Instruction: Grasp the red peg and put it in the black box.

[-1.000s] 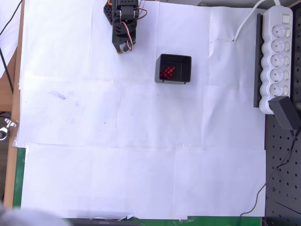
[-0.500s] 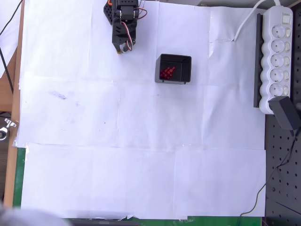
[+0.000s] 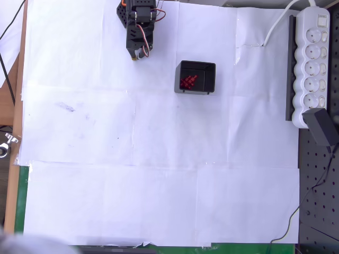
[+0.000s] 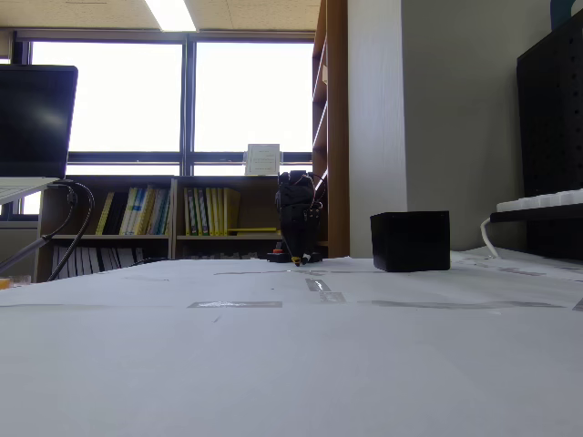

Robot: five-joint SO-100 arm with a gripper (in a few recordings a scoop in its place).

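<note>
The black box (image 3: 195, 91) stands on the white paper right of the arm, and a clump of small red pegs (image 3: 187, 81) lies inside it. In the fixed view the black box (image 4: 410, 241) is a dark cube right of the arm. A single loose red peg is out of view. My gripper (image 3: 137, 55) hangs folded under the arm at the paper's top edge, left of the box and apart from it. Its fingers look shut with nothing between them. In the fixed view the gripper (image 4: 296, 260) points down just above the table.
A white power strip (image 3: 312, 63) on a long black rail (image 3: 290, 69) runs along the right edge, with a black adapter (image 3: 322, 129) below it. White paper (image 3: 159, 174) covers the table. A dark monitor (image 4: 36, 118) stands at the left.
</note>
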